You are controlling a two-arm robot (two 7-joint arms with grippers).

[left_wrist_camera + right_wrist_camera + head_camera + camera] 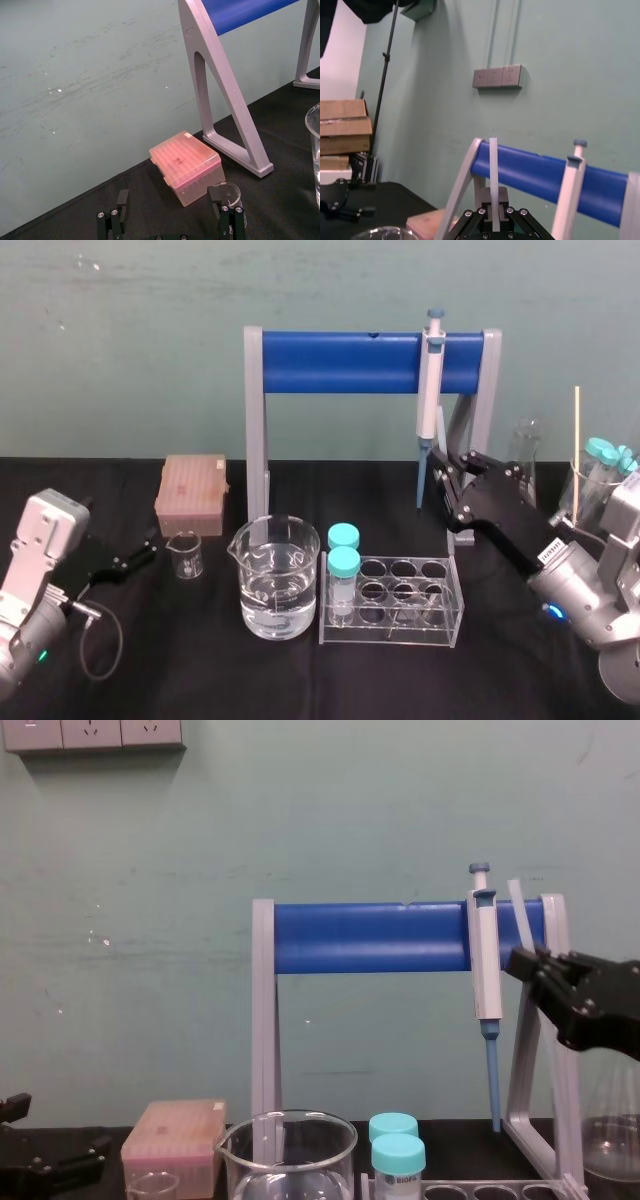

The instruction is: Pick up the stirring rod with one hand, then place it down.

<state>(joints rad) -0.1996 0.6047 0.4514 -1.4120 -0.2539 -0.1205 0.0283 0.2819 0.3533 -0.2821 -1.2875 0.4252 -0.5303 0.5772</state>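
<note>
The stirring rod (493,180) is a thin whitish stick rising straight up out of my right gripper (493,214), which is shut partway along it. In the chest view the stirring rod (519,916) leans slightly in front of the stand's right leg, above the black right gripper (531,964). From the head, the right gripper (441,466) hovers above the table behind the tube rack and just right of the hanging pipette (430,390). My left gripper (170,220) is open low over the table at the left, near the small beaker (226,194).
A blue-barred grey stand (350,362) spans the back. In front sit a water-filled beaker (275,575), a clear tube rack (400,600) with two teal-capped tubes, and a pink tip box (192,495). A flask (527,450) and a beaker with tubes and a thin stick (598,480) stand at the right.
</note>
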